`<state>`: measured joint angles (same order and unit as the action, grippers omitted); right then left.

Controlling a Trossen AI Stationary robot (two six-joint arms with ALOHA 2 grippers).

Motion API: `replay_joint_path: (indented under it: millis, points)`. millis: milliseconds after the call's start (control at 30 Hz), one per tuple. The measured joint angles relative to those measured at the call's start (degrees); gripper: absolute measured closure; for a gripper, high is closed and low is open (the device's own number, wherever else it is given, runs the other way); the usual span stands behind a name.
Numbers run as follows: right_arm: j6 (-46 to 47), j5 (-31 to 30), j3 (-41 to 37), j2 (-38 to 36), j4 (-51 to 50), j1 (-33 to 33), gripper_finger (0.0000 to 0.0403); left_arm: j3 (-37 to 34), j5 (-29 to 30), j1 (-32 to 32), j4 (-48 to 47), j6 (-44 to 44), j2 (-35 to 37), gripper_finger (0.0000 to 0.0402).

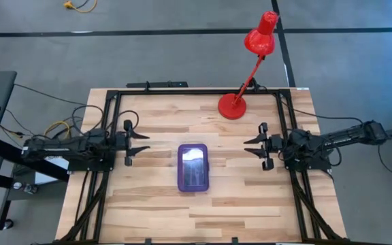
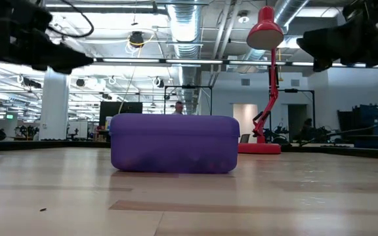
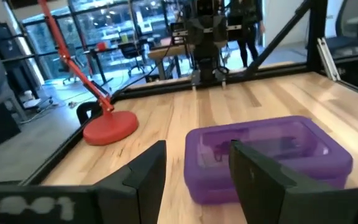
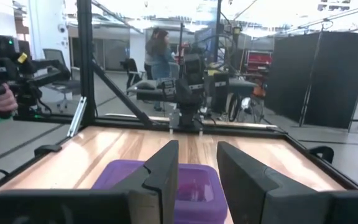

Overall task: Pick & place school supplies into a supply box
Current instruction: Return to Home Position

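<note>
One shut purple box (image 1: 193, 167) shows from above; the left gripper (image 1: 147, 143) and right gripper (image 1: 246, 146) gape empty, well apart either side of it. Low down, a red lamp (image 2: 266, 98) stands behind the box. Both wrist cameras face it.

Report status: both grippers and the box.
Left gripper open, right gripper open, both raised, flanking supply box. Box shut, centred. Red lamp apart, nothing blocking.

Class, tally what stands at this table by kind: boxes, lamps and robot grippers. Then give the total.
Box: 1
Lamp: 1
Grippers: 2, the left gripper and the right gripper
Total: 4
</note>
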<state>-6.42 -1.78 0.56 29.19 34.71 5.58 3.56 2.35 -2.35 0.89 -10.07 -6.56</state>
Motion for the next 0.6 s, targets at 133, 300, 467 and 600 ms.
replay_joint_path:
  millis: [133,300,467,600]
  points:
    - [-0.06,0.00,0.00,-0.48,-0.87,0.00,0.0296,-2.85,-0.36,-0.12,1.15,2.06,3.84,0.0239]
    - [-1.93,-0.42,0.00,-0.83,-1.62,0.50,0.0296,-2.87,-1.44,-0.13,1.12,0.95,6.59,0.0239]
    - [-2.60,-8.57,0.00,-1.56,-4.63,3.82,0.0296,-2.87,-1.62,-0.15,0.71,-0.50,6.33,0.0239]
    - [-3.33,-13.19,-0.11,-3.41,-6.94,7.20,0.0296,-2.87,-1.63,-0.15,0.65,-0.67,6.46,0.0239]
